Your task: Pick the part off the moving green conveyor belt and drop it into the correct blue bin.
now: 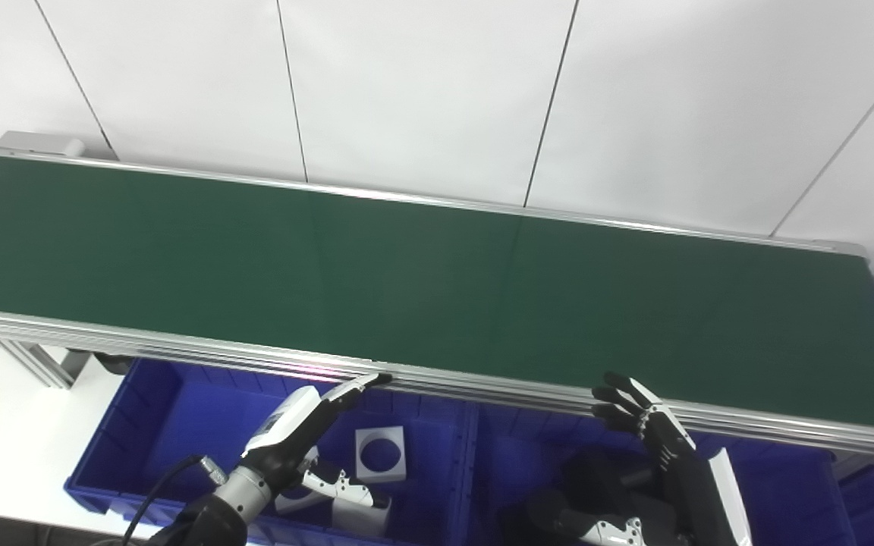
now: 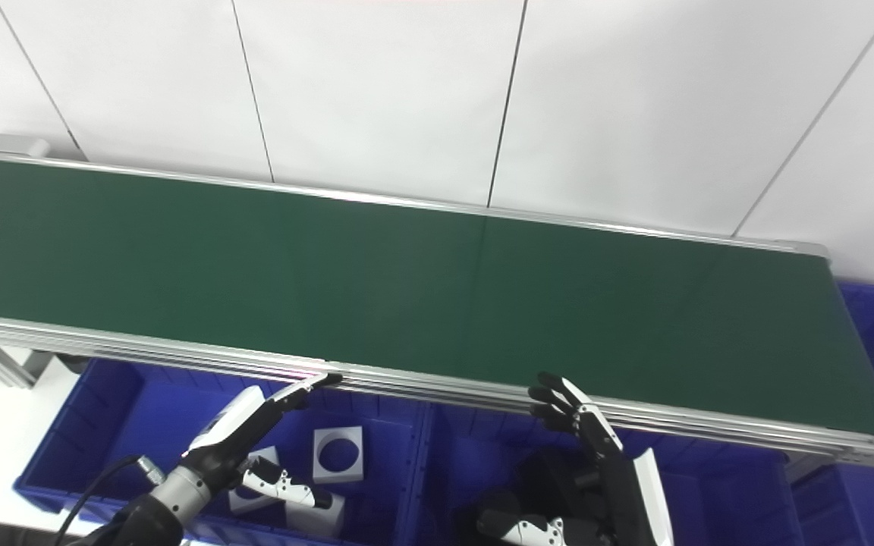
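Although no part shows anywhere on the green conveyor belt (image 1: 407, 280), which runs bare from upper left to lower right, white parts (image 1: 380, 453) already lie in the left blue bin (image 1: 141, 425); neither hand is favoured yet; left hand (image 1: 297, 432) and right hand (image 1: 661, 447) hover at the belt's near rail, fingers spread, holding nothing.

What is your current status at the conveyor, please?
Left hand and right hand open, waiting over the blue bins. Green belt bare, no part in sight. Nothing in the way.
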